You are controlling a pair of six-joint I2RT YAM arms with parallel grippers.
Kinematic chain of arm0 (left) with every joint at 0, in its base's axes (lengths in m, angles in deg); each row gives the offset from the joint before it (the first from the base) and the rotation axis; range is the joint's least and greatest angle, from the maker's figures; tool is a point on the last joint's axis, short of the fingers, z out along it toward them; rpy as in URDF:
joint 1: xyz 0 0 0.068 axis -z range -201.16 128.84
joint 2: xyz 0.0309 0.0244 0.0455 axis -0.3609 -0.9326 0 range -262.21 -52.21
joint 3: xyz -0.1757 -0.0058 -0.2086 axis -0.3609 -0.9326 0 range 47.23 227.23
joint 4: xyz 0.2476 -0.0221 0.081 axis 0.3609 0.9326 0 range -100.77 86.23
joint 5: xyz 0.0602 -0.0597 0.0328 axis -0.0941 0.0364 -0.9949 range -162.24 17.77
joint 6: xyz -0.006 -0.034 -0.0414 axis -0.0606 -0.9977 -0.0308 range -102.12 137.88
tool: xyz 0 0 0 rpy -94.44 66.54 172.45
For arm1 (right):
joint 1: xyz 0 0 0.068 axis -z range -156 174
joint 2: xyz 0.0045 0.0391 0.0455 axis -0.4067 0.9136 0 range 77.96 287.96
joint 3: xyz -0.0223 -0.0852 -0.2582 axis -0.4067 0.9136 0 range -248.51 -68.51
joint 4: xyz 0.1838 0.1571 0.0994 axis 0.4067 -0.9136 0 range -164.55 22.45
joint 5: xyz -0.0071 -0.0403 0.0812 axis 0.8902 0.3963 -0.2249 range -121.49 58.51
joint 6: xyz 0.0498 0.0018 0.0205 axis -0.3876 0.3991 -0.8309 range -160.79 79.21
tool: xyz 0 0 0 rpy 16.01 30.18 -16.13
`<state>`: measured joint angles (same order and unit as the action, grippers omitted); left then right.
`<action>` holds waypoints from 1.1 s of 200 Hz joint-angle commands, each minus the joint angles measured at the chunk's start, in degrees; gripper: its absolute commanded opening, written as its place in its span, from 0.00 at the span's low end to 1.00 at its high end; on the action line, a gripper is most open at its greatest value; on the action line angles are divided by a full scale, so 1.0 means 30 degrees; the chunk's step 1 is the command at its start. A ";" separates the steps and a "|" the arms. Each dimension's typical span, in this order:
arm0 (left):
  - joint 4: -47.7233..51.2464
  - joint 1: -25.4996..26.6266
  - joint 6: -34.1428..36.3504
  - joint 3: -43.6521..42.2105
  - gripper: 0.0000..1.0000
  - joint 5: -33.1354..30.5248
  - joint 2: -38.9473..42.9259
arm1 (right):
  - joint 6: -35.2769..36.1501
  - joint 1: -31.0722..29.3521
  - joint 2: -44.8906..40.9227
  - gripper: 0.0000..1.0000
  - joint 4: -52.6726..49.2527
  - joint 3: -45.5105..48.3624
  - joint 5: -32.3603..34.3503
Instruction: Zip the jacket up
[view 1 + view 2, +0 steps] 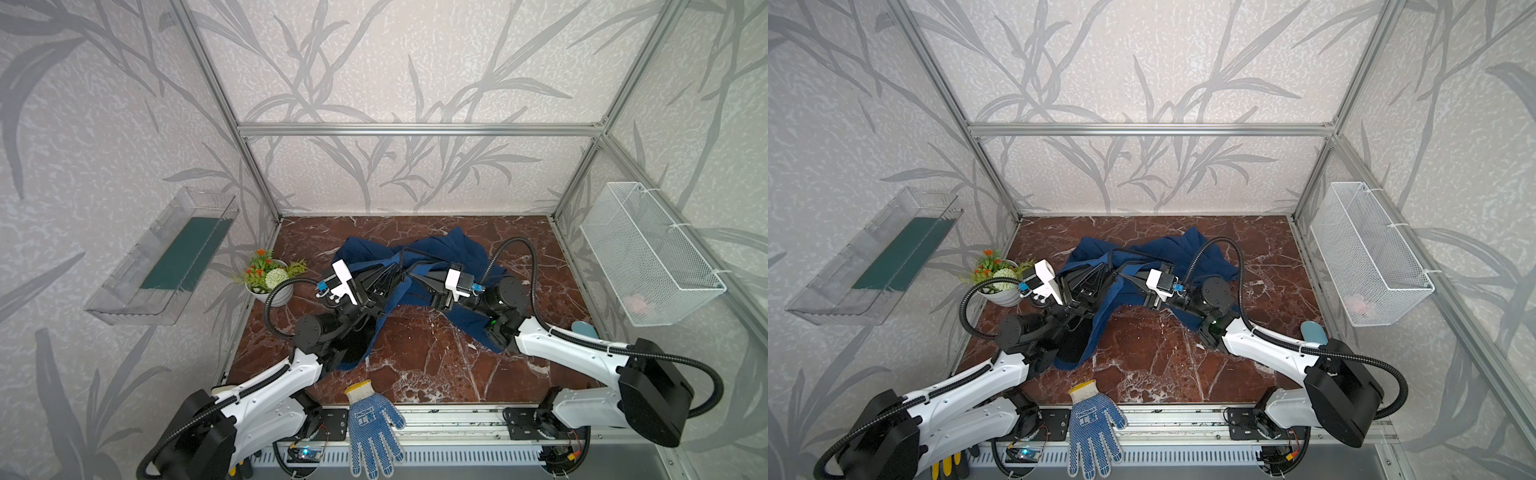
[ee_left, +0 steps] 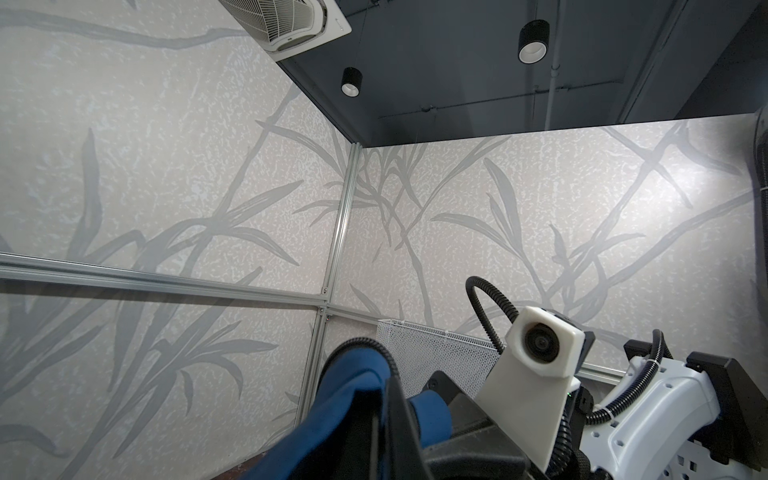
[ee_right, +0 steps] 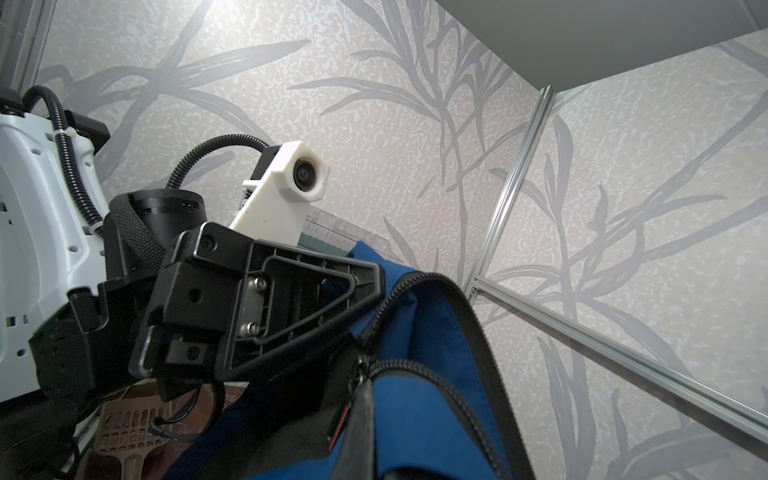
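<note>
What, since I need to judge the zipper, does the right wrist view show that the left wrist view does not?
Only the right wrist view shows black zipper teeth on the jacket, running as two separate rows, and a brown slotted scoop. Only the left wrist view shows the white mesh basket and the ceiling lamps. Both show blue jacket fabric raised close to the lens, the leaf-patterned wall and the opposite arm's wrist camera.

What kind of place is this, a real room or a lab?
Probably a staged robot test cell: an aluminium frame holding wallpapered panels, the left arm and right arm mounted on a front rail, and a marble-look tabletop with a jacket and potted plant.
</note>
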<state>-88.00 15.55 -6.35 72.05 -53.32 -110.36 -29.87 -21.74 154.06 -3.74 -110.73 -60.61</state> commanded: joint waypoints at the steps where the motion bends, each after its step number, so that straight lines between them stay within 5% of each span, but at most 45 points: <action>1: -0.1211 0.0149 -0.0225 0.0677 0.00 0.0178 0.0136 | -0.0149 0.0040 -0.0052 0.00 0.0966 -0.0810 -0.0275; 150: -0.1237 0.0393 0.0111 0.0692 0.00 0.0052 -0.0206 | -0.0612 0.0047 -0.0023 0.00 0.1567 -0.0844 -0.0115; 220: -0.1231 0.0508 0.0342 0.0751 0.00 -0.0224 -0.0349 | -0.3369 0.0150 0.0123 0.00 0.3546 -0.1558 -0.0167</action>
<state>-88.59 16.64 -6.19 72.29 -54.13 -111.45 -36.34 -21.63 154.87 -1.40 -112.28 -61.16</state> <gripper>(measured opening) 0.048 0.056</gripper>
